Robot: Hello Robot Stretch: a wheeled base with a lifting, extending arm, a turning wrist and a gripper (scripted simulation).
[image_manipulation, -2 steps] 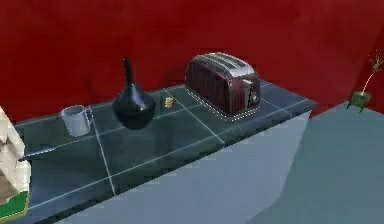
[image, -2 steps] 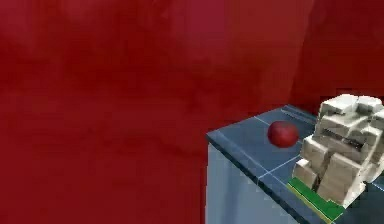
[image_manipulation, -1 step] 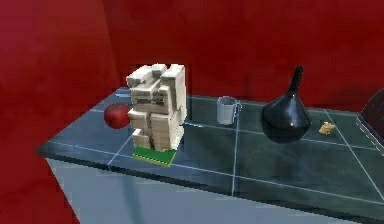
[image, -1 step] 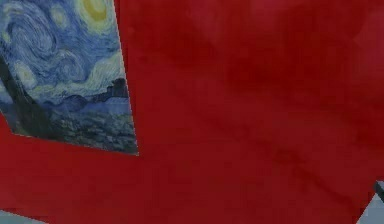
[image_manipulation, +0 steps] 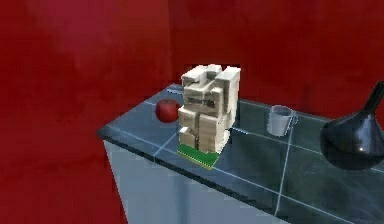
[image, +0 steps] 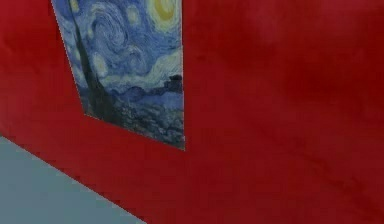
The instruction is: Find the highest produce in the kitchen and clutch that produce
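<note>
- Progress, as a judgement: the search looks close to done, the grasp is not begun. A red round fruit [image_manipulation: 166,110], apple or tomato, I cannot tell which, lies on the dark tiled countertop [image_manipulation: 250,168] in the arm side view.
- Whether this is the highest produce in the kitchen cannot be judged from here; no other produce is there to compare it with.
- Fruit position: near the counter's left far corner, set in from the red wall, just beside a white blocky statue [image_manipulation: 210,100] and partly hidden by it.
- Gripper: its state cannot be told from these pictures.
- What is left, by my reading: bring the arm level with the counter, reach out to the fruit and take hold.
- Obstacles: the statue on its green base [image_manipulation: 198,155] stands nearer than the fruit and to its right, so a reach may brush it.
- A small grey cup [image_manipulation: 281,119] and a dark vase [image_manipulation: 356,140] stand farther right, well apart from the fruit.
- Forward view: a red wall [image: 285,110] with a swirling blue night-sky painting [image: 130,65], and grey floor [image: 40,190] at lower left.
</note>
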